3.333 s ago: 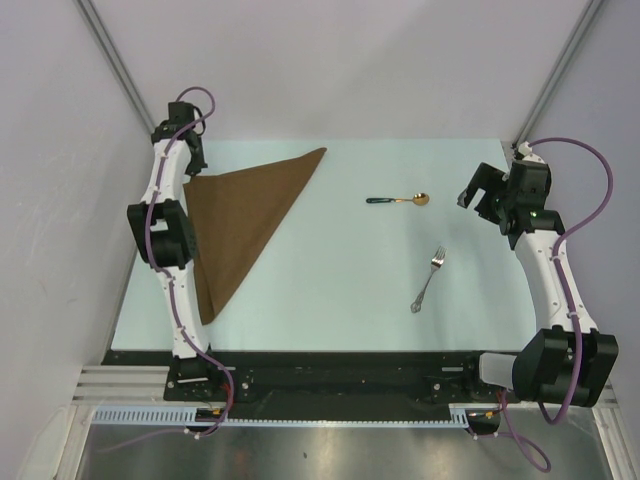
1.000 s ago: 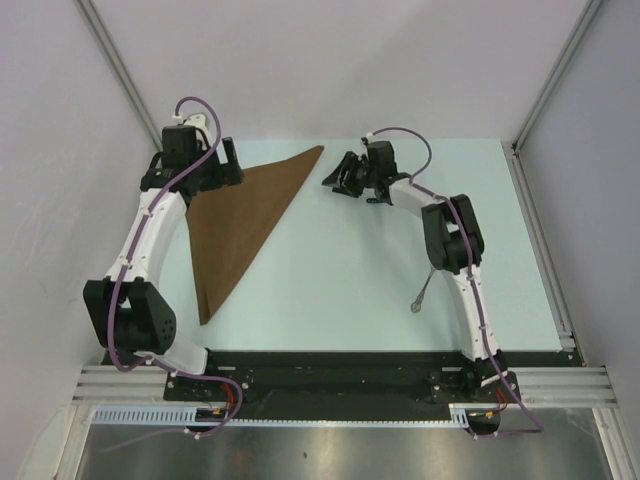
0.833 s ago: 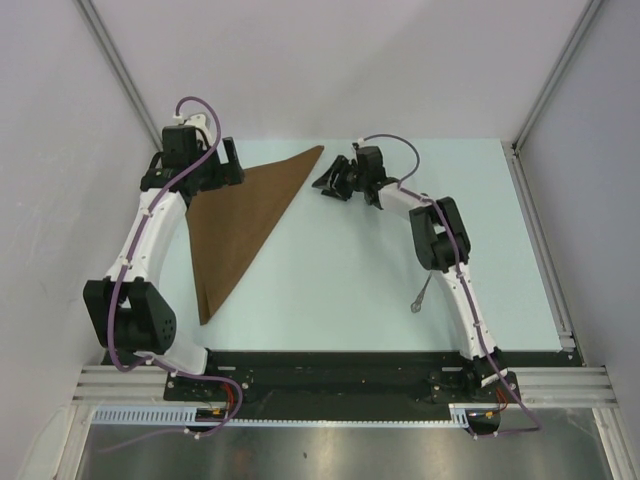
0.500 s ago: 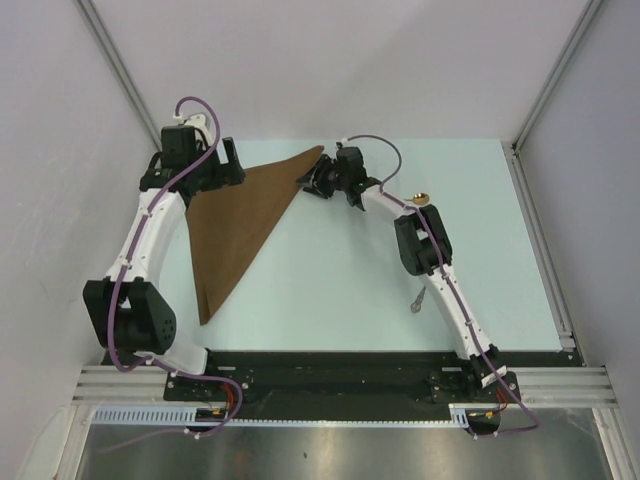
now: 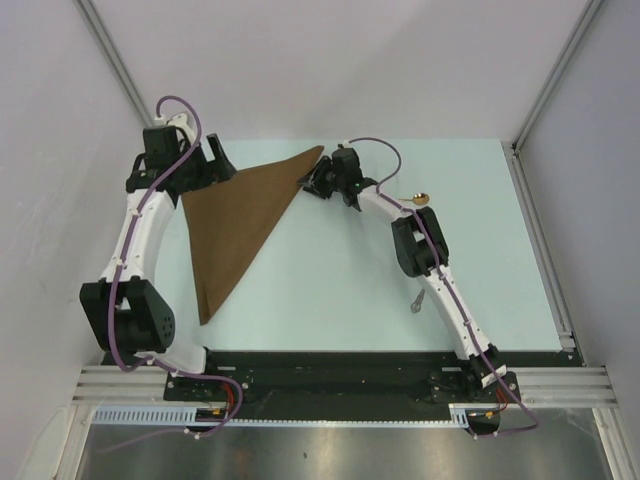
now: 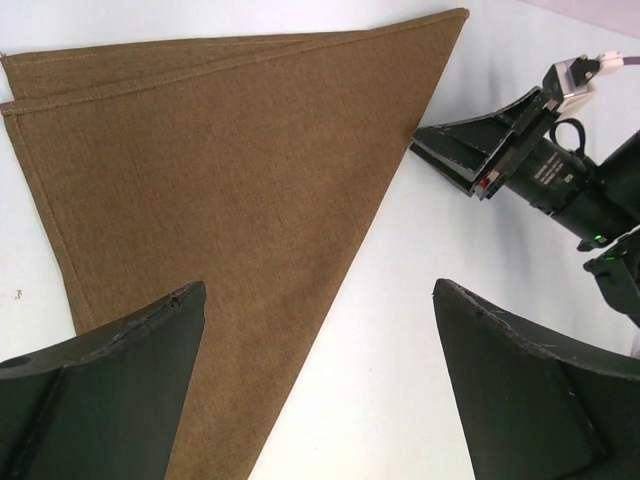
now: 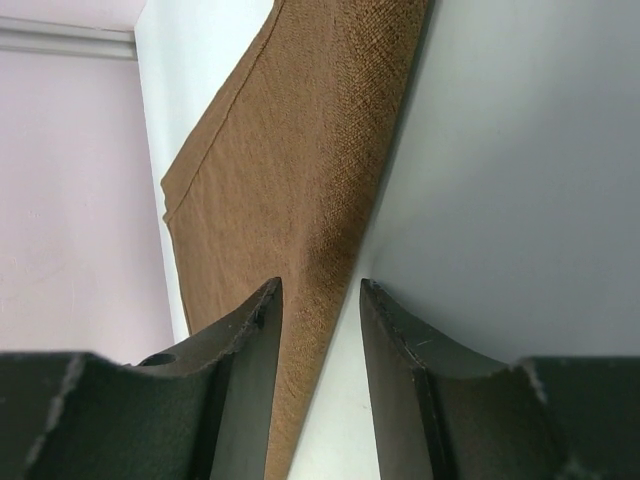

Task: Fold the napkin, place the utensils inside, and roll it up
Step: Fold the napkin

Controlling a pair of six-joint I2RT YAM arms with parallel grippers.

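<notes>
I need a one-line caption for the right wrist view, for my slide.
Right gripper, jaws slightly apart, poised over an edge of the folded brown napkin on the table.

The pale green tabletop [image 5: 330, 290] carries a brown napkin [image 5: 240, 215], folded into a flat triangle on its far left part. Right of centre, only a spoon [image 5: 422, 199]'s golden bowl and the handle end of a silver fork [image 5: 416, 304] show, well apart.

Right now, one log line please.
napkin: folded triangle, flat | right hand: open, straddling napkin edge | left hand: open, above napkin | fork, spoon: outside napkin
</notes>
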